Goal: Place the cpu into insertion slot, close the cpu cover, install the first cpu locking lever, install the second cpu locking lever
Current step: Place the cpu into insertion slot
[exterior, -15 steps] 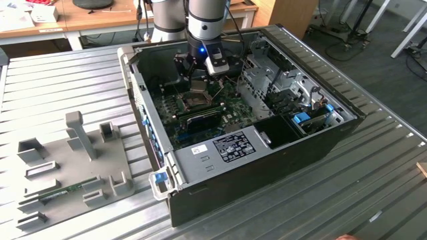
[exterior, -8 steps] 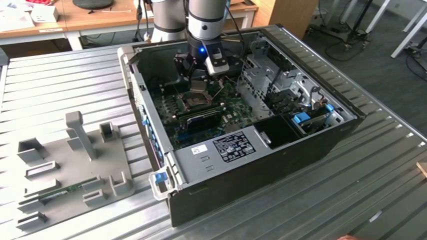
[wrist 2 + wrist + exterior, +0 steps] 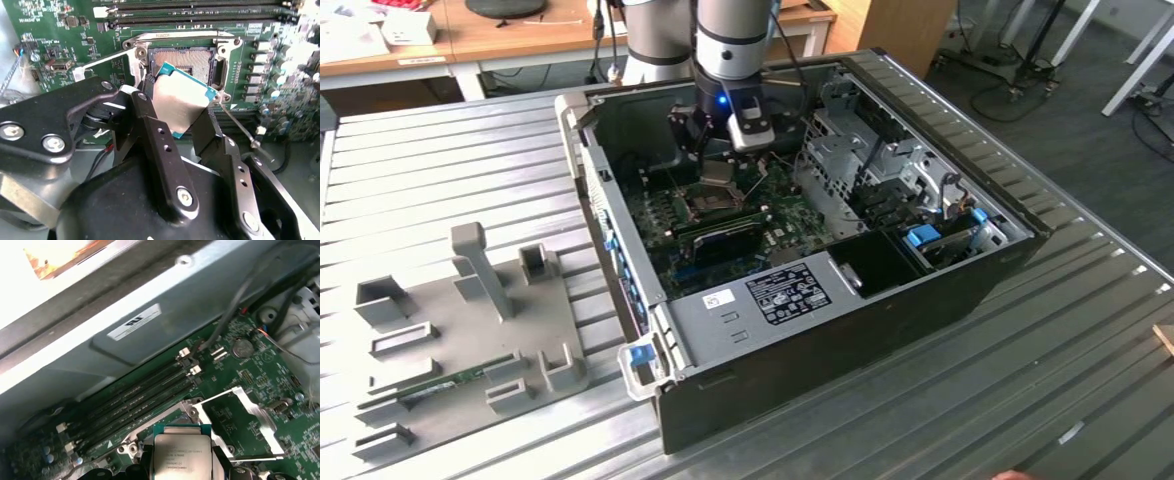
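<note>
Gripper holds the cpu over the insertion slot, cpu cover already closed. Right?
No: the cpu cover is swung open, as the first wrist view shows. The gripper does hold the cpu over the insertion slot.

silvery, teal-edged cpu (image 3: 179,102) tilted just above the open insertion slot (image 3: 186,56)

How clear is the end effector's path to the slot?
Probably clear, yes. The end effector, shut on the cpu, hangs just over the slot. The cover is swung open to one side, and nothing seems to lie across the opening.
</note>
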`<state>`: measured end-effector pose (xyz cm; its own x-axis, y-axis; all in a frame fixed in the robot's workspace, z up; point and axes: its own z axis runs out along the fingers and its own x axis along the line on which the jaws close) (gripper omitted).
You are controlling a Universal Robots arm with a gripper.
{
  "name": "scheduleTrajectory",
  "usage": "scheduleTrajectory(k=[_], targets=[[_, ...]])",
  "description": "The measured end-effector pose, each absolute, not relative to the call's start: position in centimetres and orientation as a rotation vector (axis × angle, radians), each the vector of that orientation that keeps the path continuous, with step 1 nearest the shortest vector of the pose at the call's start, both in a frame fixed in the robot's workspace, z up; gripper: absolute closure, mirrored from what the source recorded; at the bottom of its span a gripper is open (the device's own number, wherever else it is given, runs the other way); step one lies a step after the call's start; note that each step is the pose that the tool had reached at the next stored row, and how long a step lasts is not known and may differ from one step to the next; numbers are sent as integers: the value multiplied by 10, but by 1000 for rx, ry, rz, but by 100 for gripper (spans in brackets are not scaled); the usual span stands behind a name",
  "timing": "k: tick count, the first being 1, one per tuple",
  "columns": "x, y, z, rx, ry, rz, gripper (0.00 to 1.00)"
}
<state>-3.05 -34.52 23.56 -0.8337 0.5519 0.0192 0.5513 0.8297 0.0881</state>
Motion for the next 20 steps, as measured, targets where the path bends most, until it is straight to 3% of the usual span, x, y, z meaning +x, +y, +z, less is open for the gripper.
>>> scheduleTrajectory(k=[20], targets=[[-31,-345,234,1182,2890,139,46]])
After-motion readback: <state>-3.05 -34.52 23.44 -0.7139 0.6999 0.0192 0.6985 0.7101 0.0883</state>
